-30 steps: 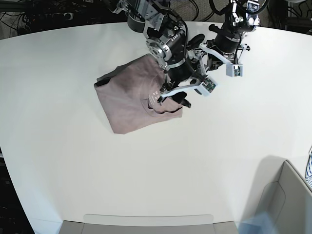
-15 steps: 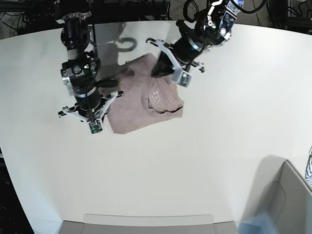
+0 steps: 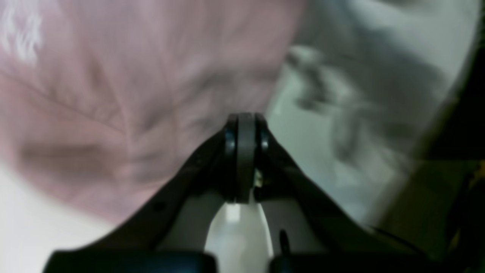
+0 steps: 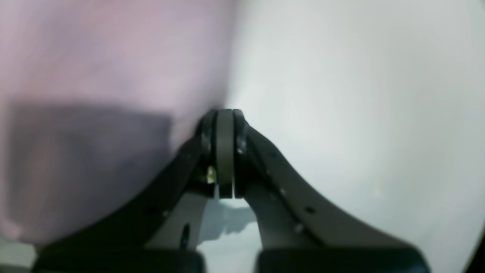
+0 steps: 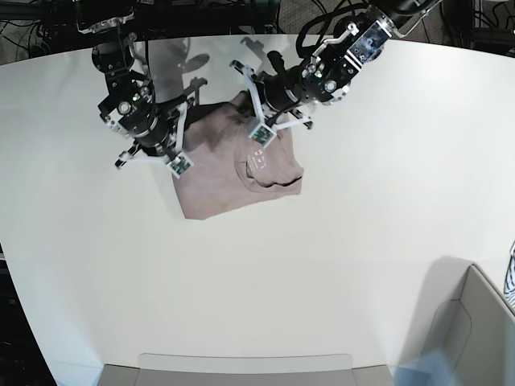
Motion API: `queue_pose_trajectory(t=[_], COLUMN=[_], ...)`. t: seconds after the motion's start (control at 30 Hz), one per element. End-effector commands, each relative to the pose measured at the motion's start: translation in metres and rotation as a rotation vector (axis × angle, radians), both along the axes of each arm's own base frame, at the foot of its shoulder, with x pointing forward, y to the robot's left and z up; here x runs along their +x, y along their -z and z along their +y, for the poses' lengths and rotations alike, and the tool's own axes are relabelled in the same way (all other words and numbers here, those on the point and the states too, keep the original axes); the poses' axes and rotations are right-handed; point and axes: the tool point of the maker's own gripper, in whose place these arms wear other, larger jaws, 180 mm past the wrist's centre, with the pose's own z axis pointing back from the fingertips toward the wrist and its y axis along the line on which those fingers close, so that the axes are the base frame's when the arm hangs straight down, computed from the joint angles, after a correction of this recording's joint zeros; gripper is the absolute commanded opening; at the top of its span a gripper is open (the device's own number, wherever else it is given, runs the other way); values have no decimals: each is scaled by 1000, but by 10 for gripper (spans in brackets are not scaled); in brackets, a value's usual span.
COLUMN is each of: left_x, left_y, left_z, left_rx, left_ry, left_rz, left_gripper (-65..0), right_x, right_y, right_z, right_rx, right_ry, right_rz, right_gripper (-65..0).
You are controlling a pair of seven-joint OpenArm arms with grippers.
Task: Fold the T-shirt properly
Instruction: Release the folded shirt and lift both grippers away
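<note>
The mauve-pink T-shirt (image 5: pixel 221 173) lies folded into a compact shape on the white table (image 5: pixel 338 257), its neck label facing up. My left gripper (image 5: pixel 241 100) is at the shirt's far edge. In the left wrist view the left gripper (image 3: pixel 246 121) is shut with no cloth visible between the tips, and the blurred shirt (image 3: pixel 132 94) fills the left. My right gripper (image 5: pixel 187 121) is at the shirt's far-left edge. In the right wrist view the right gripper (image 4: pixel 224 115) is shut, with the shirt (image 4: pixel 113 76) to its left and bare table (image 4: pixel 341 94) to its right.
A grey bin (image 5: pixel 475 322) stands at the front right corner, with a blue-and-white striped cloth (image 5: pixel 511 281) at the right edge. Cables and dark equipment lie beyond the table's far edge. A low grey tray edge (image 5: pixel 241 366) runs along the front.
The right arm has moved down to the shirt's far-left edge. The left arm has shifted left along the shirt's far edge. The shirt has stayed folded.
</note>
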Motion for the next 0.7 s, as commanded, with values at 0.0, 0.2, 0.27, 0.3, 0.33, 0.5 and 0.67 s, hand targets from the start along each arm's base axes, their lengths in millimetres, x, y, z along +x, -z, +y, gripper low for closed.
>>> queue_pose_trajectory(t=[0.0,0.2,0.27,0.3,0.33,0.5,0.67], left_x=[28,115,115,114,113,100,89], left_y=[-9,-54,-66,-73,-79,-98,-106], left_z=[14,136,143,142,141,114,51], left_rx=[-6,-58,-82,-92,-100,-168,-255], left_ry=[-87,-684,-709,-708,-704,-644,-464], left_rz=[-54,-201,-227,-244,-256,-285,-282], left_gripper=[-650,-650,-650,-650,-650,-650,-650], right_x=[-7,-53,-53,-52,-51,-28,-18], right_y=[-7,-33,-47,-51,-53,-58,-62], right_z=[16,69,73,74,73,29,-33], right_rx=[20,97,117,125,122,122,84], right_ry=[-64,-238,-242,-239,-232,-18,197], right_rz=[-18,-51,-88,-98,-105,-139,-170], right_gripper=[-650,-650,-650,-650,-650,-650,-650])
